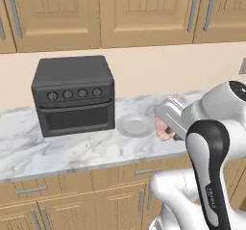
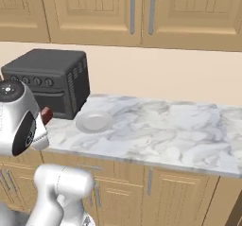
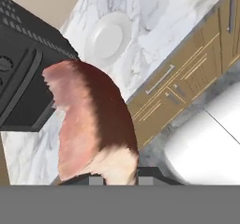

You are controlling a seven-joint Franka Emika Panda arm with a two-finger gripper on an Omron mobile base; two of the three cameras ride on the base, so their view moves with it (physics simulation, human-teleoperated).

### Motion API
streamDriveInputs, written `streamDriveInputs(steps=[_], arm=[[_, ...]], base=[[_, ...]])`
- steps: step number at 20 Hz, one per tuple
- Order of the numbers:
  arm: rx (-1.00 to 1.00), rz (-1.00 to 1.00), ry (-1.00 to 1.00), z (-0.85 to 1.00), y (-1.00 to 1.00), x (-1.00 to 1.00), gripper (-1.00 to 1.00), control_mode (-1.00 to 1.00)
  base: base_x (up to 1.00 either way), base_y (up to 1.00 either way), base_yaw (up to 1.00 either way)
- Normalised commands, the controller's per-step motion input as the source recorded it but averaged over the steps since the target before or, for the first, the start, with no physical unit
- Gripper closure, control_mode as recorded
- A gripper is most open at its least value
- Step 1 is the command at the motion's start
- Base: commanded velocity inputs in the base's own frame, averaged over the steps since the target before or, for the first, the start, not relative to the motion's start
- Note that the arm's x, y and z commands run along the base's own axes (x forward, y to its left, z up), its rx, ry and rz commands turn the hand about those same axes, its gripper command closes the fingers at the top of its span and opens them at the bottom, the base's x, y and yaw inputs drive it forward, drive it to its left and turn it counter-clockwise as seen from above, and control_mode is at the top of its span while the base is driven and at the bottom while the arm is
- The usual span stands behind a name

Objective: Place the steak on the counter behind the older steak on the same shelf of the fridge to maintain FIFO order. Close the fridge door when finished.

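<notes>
One steak [image 3: 89, 124] fills your hand view, pink-red with a pale fat edge, clamped between the fingers of the gripper [image 1: 169, 129] and lifted clear of the counter [image 1: 72, 147]. From the left base view you see it above the slab's front part, just right of the round white plate [image 1: 135, 125]. The marbled top runs wide and bare to the right of the plate. Left of the plate stands the dark toaster oven [image 1: 73, 94], close against the wall, with wooden upper cabinets [image 1: 120, 12] overhead. Below the counter edge you have light wooden cabinet fronts [image 2: 156, 192].
</notes>
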Motion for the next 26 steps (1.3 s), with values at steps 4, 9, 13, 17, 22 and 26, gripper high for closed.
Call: streamDriveInputs(steps=[4, 9, 13, 17, 22, 26], arm=[[0.00, 0.00, 0.00, 0.00, 0.00, 0.00, 1.00, 1.00], [0.00, 0.00, 0.00, 0.00, 0.00, 0.00, 1.00, 1.00], [0.00, 0.00, 0.00, 0.00, 0.00, 0.00, 1.00, 1.00], [0.00, 0.00, 0.00, 0.00, 0.00, 0.00, 1.00, 1.00], [0.00, 0.00, 0.00, 0.00, 0.00, 0.00, 1.00, 1.00], [0.00, 0.00, 0.00, 0.00, 0.00, 0.00, 1.00, 1.00]], base=[[-0.96, 0.49, -0.02], [-0.78, 0.44, 0.00], [-0.76, 0.46, 0.00], [-0.79, 0.46, 0.00], [-0.95, 0.68, 0.06], [-0.98, 0.76, 0.23]])
